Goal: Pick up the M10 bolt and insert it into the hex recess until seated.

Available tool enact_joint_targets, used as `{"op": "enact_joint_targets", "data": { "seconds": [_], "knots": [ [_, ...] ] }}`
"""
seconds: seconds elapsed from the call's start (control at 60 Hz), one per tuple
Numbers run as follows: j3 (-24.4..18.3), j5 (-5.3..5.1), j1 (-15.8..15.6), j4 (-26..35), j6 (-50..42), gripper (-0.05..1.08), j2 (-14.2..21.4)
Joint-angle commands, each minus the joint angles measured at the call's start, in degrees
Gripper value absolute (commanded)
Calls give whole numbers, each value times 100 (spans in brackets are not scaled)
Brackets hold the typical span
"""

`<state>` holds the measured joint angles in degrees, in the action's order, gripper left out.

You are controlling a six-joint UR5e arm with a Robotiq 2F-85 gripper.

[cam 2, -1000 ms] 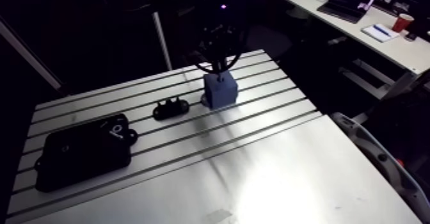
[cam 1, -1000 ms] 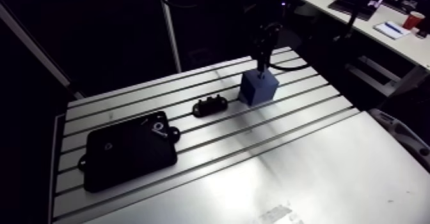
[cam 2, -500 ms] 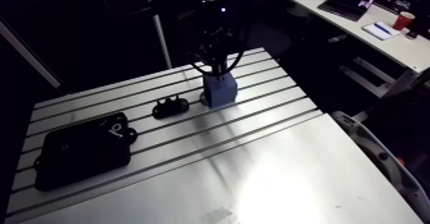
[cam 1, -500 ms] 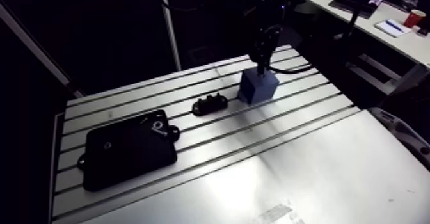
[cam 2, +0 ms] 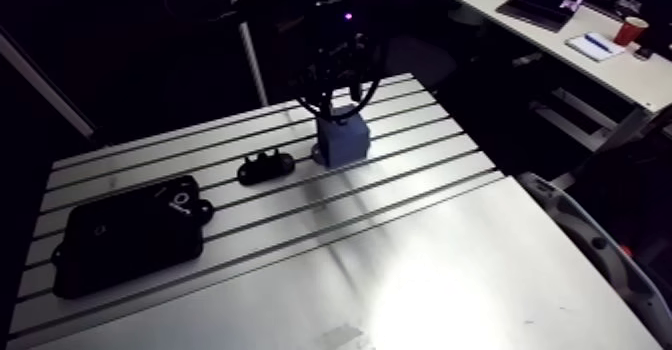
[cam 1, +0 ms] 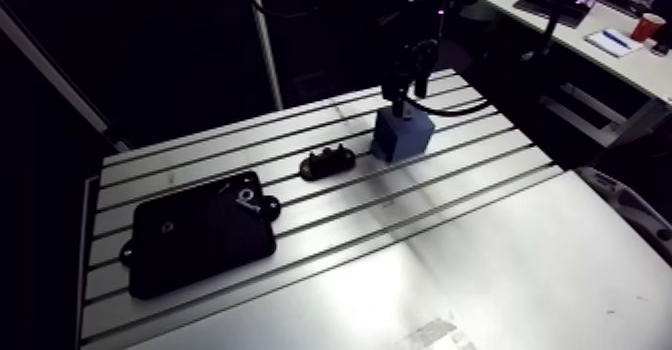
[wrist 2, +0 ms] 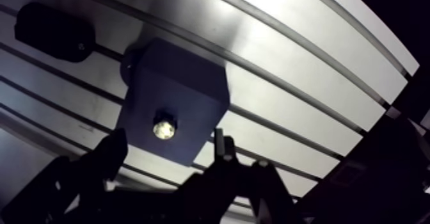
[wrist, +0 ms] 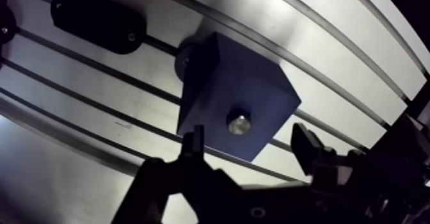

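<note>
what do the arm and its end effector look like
The arm is dark, nearly black, with a small violet light on the wrist. The end effector is black, with two slim angular fingers on a blocky body.

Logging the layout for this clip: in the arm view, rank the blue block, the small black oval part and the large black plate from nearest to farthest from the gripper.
1. blue block: directly under the gripper.
2. small black oval part: beside the block, mid-table.
3. large black plate: towards the table's other end.
</note>
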<state>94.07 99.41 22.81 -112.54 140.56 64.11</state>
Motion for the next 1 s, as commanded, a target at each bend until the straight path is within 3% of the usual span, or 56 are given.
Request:
{"op": "enact_joint_targets", "data": {
  "seconds": [0.017, 0.283, 0.317, 0.333, 0.35, 0.367, 0.4, 0.567, 0.667, 0.683, 0.7, 0.717, 0.733, 0.75, 0.767, 0.783, 0.8, 0.833, 1.0],
  "knots": [
    [2, -21, 38, -62, -30, 1, 8],
    [1, -152, 72, -39, -257, 1, 86],
    [2, -191, 89, -21, -327, 1, 117],
    [2, -272, 107, 4, -405, 1, 159],
    [2, -272, 107, 4, -405, 1, 159],
    [-5, -373, 132, 22, -521, 1, 218],
    [-7, -426, 151, 63, -666, 1, 279],
    [-58, -427, 153, 477, -1426, 7, 594],
    [-20, -435, 154, 609, -1663, 24, 707],
    [-1, -435, 154, 621, -1734, 34, 733],
    [-1, -435, 154, 621, -1734, 34, 733],
    [16, -435, 154, 623, -1797, 45, 737],
    [16, -435, 154, 623, -1797, 45, 737],
    [42, -443, 161, 623, -1836, 53, 738],
    [42, -443, 161, 623, -1836, 53, 738],
    [83, -459, 162, 601, -1864, 63, 738],
    [83, -459, 162, 601, -1864, 63, 738],
    [122, -485, 195, 572, -1877, 81, 731],
    [235, -489, 319, 388, -2039, 102, 703]
  ]
}}
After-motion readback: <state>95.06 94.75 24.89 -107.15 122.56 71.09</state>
